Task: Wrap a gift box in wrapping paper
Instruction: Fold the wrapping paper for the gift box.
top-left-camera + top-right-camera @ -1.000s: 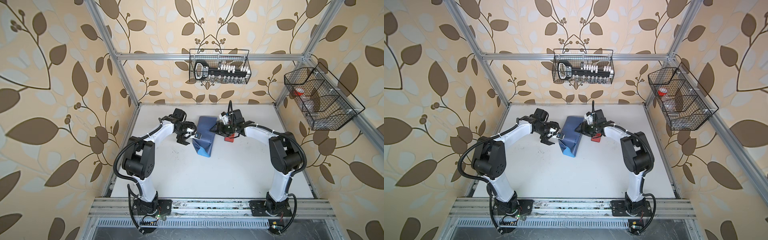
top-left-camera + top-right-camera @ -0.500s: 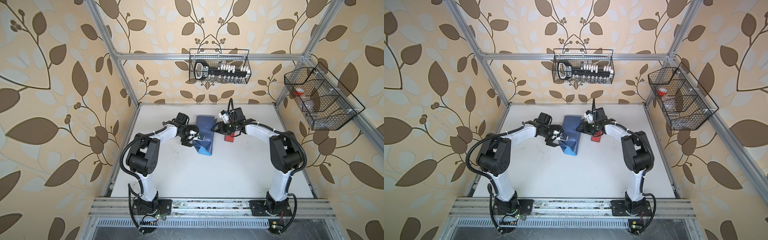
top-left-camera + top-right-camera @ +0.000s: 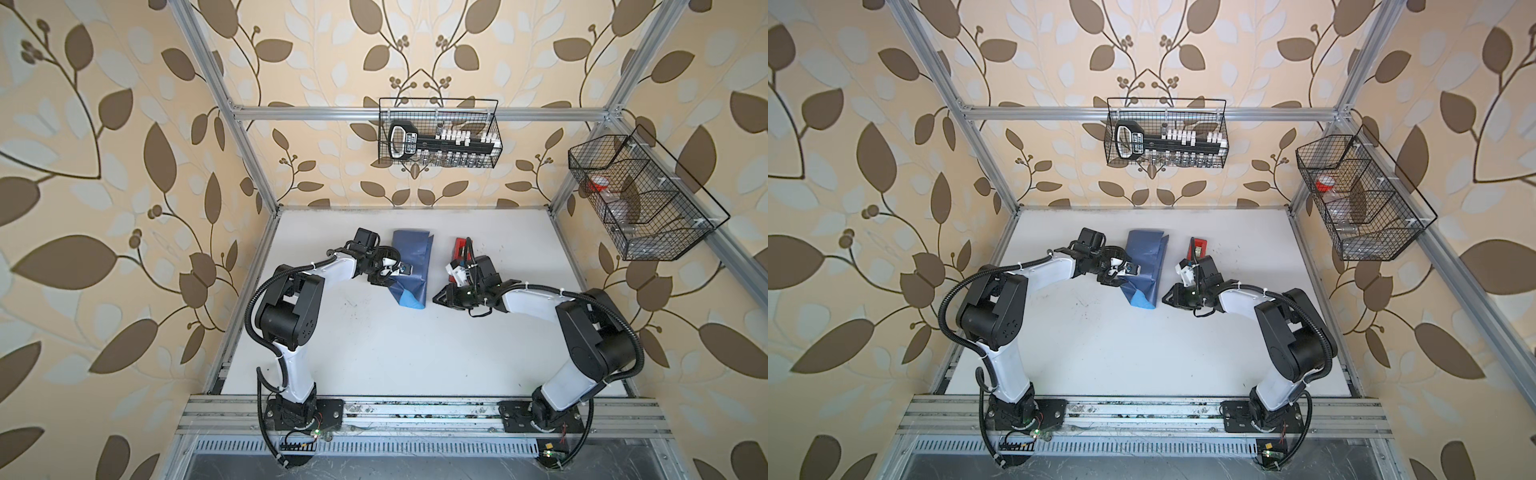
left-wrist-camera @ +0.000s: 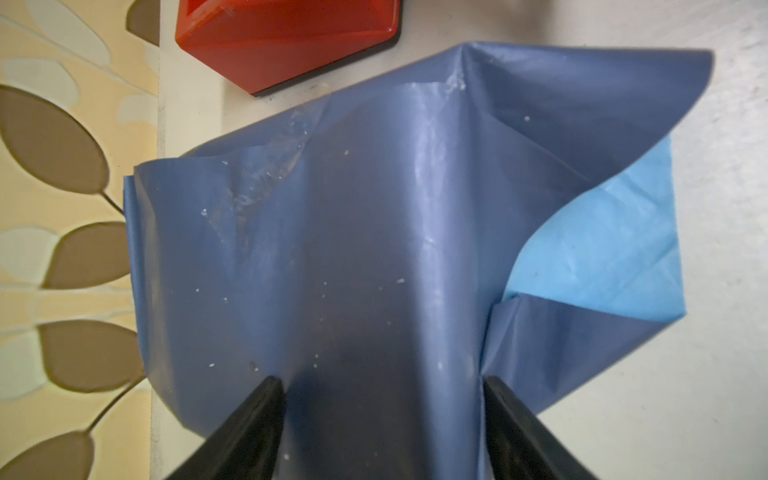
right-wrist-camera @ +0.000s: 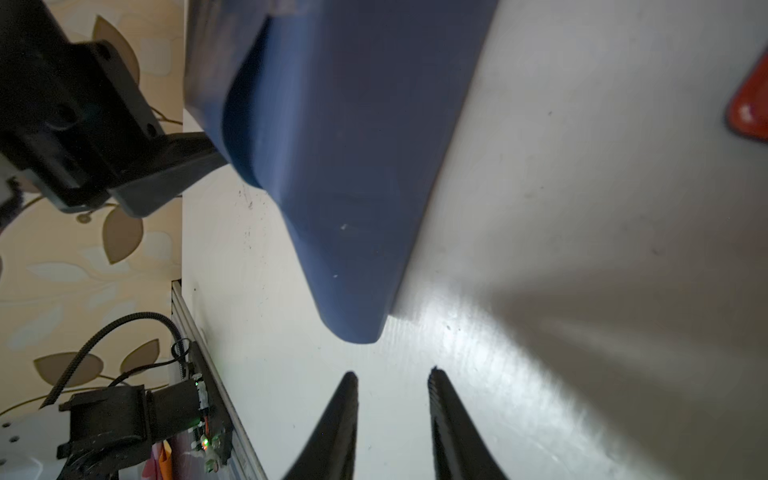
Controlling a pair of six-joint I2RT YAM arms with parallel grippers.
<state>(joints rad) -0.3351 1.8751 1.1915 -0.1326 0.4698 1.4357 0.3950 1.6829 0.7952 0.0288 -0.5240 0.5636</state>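
Straddling the wrapping paper [image 3: 413, 262] with my left gripper [image 3: 399, 272], I have its two black fingers [image 4: 249, 428] set wide, one on either side of a raised hump in the sheet. The wrist view shows slate-blue paper filling the whole gap between them. I cannot tell whether the pads press on it or only stand beside it.

The paper lies as a folded, rumpled bundle toward the far edge of the worktop [image 3: 374, 353], about midway along that edge. Its dark face is outward, and a sky-blue corner of its other face is turned out at the end nearest the front edge. The gift box I cannot make out: only paper shows.

In both top views my left arm reaches in from the left edge, and its gripper meets the bundle's left side about halfway along.

My right gripper [image 3: 436, 297] sits low over the worktop just off the bundle's front right corner, near it but apart, pointing toward it. Its fingers [image 5: 336, 424] stand a narrow gap apart, with nothing but bare white surface between them.

The red tape dispenser [image 3: 459, 248] stands beyond that gripper, closer to the far edge, on the right of the paper and a little apart from it.
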